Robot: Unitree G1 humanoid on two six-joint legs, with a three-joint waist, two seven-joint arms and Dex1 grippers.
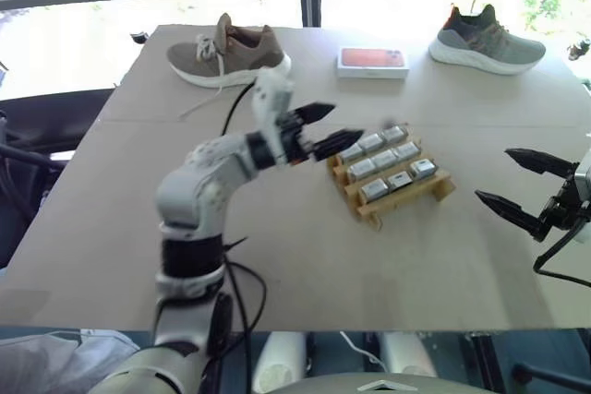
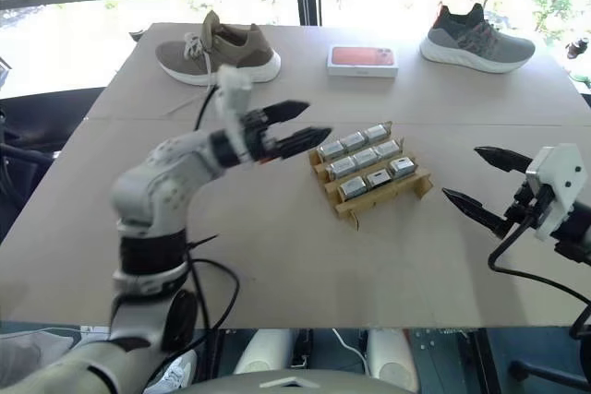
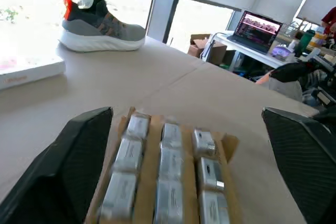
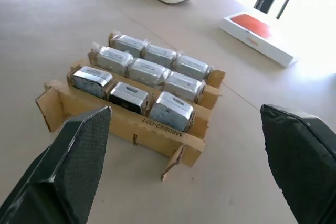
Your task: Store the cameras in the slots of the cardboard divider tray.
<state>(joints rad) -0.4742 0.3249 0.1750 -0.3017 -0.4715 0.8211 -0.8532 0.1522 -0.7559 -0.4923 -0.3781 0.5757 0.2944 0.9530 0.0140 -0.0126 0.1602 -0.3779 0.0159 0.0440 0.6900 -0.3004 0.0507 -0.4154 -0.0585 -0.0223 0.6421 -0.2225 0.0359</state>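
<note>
Left tool (image 1: 325,128) wide open, holds nothing, hangs just beside cardboard divider tray (image 1: 441,187) on my left. Right tool (image 1: 513,185) also wide open, empty, well apart on tray's other side. Cameras (image 4: 147,72): nine, three per row, all slots look filled. Judgement: storing done, so both my tools stand off, nothing left loose on desk (image 1: 314,246). Tray sits mid-desk, long axis skewed, running diagonally. Each camera lies flat, long side along its row.
</note>
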